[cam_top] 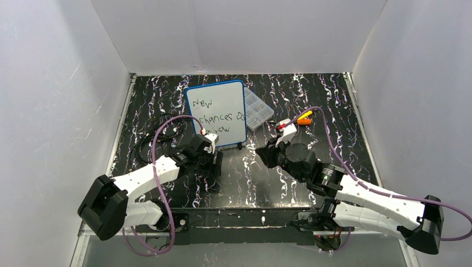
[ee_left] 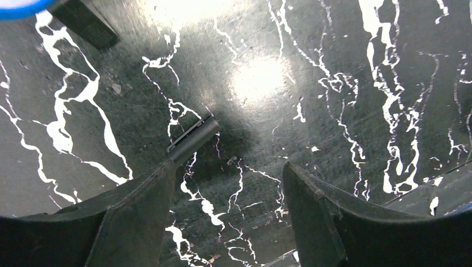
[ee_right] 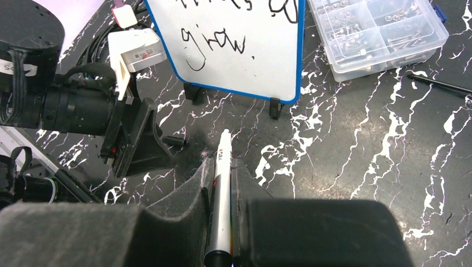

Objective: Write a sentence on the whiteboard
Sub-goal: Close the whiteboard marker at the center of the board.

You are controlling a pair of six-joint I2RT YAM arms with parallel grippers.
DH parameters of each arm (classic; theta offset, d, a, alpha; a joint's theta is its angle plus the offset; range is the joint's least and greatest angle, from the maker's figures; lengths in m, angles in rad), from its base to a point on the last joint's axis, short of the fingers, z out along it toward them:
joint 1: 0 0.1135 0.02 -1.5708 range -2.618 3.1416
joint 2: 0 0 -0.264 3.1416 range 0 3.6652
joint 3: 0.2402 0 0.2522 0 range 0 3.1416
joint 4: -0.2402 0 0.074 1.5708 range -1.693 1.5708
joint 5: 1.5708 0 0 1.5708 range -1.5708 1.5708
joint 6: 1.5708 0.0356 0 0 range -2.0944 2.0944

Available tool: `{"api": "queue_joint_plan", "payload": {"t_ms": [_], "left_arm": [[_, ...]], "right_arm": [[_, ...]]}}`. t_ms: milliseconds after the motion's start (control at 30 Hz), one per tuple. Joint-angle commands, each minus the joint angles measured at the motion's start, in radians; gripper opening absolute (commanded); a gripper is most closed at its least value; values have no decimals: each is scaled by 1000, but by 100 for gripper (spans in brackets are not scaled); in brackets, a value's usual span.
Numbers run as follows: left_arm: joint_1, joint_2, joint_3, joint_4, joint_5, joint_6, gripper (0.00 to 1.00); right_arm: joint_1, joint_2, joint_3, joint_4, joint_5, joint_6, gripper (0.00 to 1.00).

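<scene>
Currently the whiteboard (cam_top: 222, 94) stands near-upright on two small black feet (ee_right: 274, 107) toward the rear of the tabletop (cam_top: 311, 94). A clear box (cam_top: 257, 110) sits just beside its right edge. The sentence (cam_top: 220, 118) runs over three lines, "New chances to grow", and ends in a dot, so the writing appears complete.

Handling, by judgement: the whiteboard is light and stiff, with a slick face. The feet give a narrow base, so a push on the face is likely to tip or slide it. Take hold at the blue frame, on a side edge or top corner, clear of the ink, which probably smears on contact.

The right claw (ee_right: 221, 164) is closed on a slim pen (ee_right: 224, 146), with the tip pointing forward and short of the whiteboard. The barrel looks smooth and may slip lengthwise under load.

The left claw (ee_left: 229, 167) is open wide and holds nothing. It hangs low over the tabletop in front of the whiteboard. A black cylinder (ee_left: 195, 139), possibly the pen cap, lies at its left fingertip.
</scene>
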Motion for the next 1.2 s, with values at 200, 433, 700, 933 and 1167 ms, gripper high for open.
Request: {"api": "queue_joint_plan", "payload": {"t_ms": [200,433,700,933,1167], "left_arm": [[5,-8,-30,58,-12,69,69],[3,14,-68,120,25,57,69],[-7,24,-93,110,94,21,67],[-12,21,-83,65,15,-1,56],[-29,87,-35,22,-98,-12,41]], "right_arm": [[-3,-20,-7,18,-11,-10,1],[-4,-4,-4,25,-25,-10,1],[-4,11,-4,38,-35,-10,1],[-3,3,-8,38,-28,-11,1],[-4,-1,-8,34,-24,-10,1]]}}
